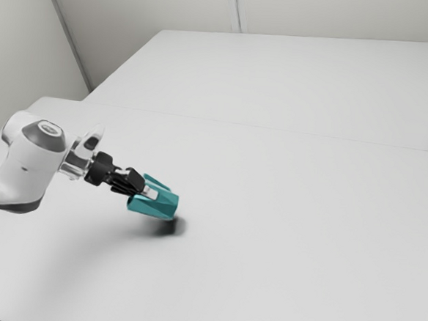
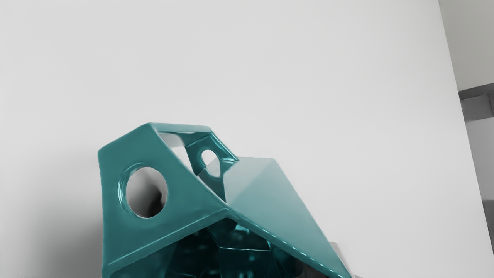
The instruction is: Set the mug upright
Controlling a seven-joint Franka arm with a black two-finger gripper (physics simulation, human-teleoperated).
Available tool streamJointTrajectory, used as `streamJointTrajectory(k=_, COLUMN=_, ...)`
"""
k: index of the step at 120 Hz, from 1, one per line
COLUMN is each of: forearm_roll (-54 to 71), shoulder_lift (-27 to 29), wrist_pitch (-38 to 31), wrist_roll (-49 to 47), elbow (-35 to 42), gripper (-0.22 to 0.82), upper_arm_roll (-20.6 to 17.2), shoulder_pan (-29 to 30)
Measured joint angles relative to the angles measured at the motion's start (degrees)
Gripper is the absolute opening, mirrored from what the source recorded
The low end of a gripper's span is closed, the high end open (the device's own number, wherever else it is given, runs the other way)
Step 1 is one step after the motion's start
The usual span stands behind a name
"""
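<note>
Found nearest the wrist camera: one glossy teal, many-faceted mug [image 2: 270,193], count one. Recorded the mug as lying tipped well over, not upright, with mouth facing back toward the hand and base toward the exterior view's right. Counted one angular teal handle [image 2: 185,127] on the mug, and two round holes, one large and one smaller, in the wrist view.

Inspected one black two-finger gripper [image 1: 147,192], carried by one white jointed robot arm [image 1: 30,164] entering from the exterior view's left. Found the gripper closed on the mug's wall at the mouth end. Traced one fingertip [image 2: 336,250] to the outside of the wall and one to the inside, two in all, with the teal wall pinched between.

Located the mug over one broad white tabletop [image 1: 290,232], directly at the gripper's end. Logged one dark, soft-edged shadow [image 1: 167,228] just below the mug in the exterior view. Could not tell whether any edge touched the tabletop. Listed also one further flat white surface [image 1: 300,86] beyond the tabletop.
</note>
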State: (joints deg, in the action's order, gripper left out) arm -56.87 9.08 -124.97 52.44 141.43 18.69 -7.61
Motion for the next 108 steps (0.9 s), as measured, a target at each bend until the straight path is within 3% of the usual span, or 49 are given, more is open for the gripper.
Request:
streamJointTrajectory(k=55, forearm_roll=42.18, shoulder_lift=1.68, wrist_pitch=-2.39, wrist_roll=-24.09, elbow=-4.13, gripper=-0.18, upper_arm_roll=-8.23, shoulder_pan=-0.10)
streamJointTrajectory(k=108, forearm_roll=57.39, shoulder_lift=-2.45, wrist_pitch=-2.76, wrist_roll=-45.07, elbow=-5.84, gripper=-0.18, upper_arm_roll=-10.43, shoulder_pan=-0.71)
